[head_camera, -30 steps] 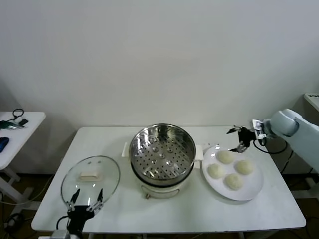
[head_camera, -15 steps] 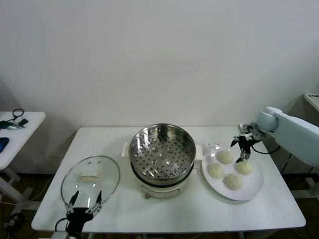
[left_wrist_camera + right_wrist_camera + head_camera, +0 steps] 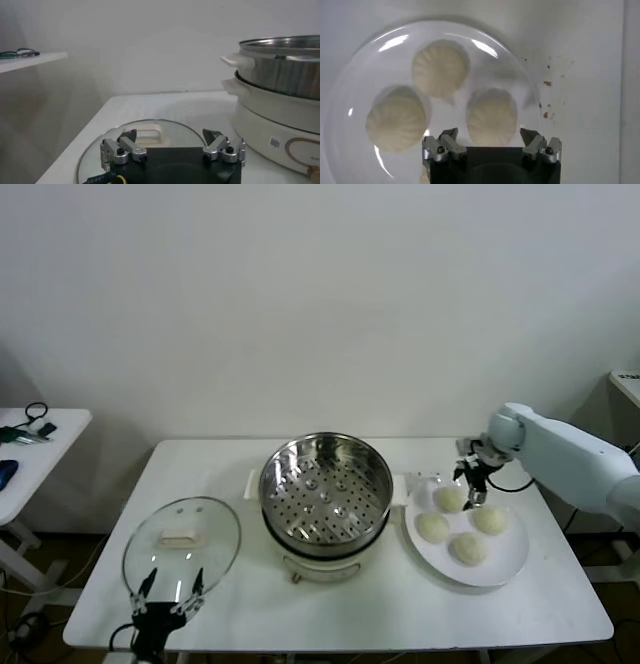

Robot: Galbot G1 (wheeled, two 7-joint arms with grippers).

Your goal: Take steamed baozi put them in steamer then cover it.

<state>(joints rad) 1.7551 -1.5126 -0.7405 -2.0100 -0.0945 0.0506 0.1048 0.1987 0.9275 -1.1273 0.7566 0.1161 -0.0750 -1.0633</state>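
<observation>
Several cream-white baozi lie on a white plate [image 3: 503, 568] at the right; the left one sits nearest the steamer. My right gripper [image 3: 470, 485] is open and hovers just above the back bun. In the right wrist view the gripper [image 3: 489, 135] is open, with one baozi [image 3: 491, 116] below and between the jaws, apart from them, and two more [image 3: 440, 67] [image 3: 396, 123] beyond. The steel steamer [image 3: 325, 494] stands empty mid-table on its white base. The glass cover [image 3: 182, 544] lies flat at the left. My left gripper [image 3: 168, 588] is open and empty at the cover's near edge [image 3: 170, 136].
The steamer's white side handle [image 3: 412, 484] is close to the plate's edge. In the left wrist view the cover's cream handle [image 3: 147, 134] lies just past the fingers and the cooker base [image 3: 280, 125] stands beside it. A small side table [image 3: 30, 439] with items is at far left.
My right arm has moved in from behind the plate's right side and now hangs over the back baozi. The left gripper, cover and steamer have not moved.
</observation>
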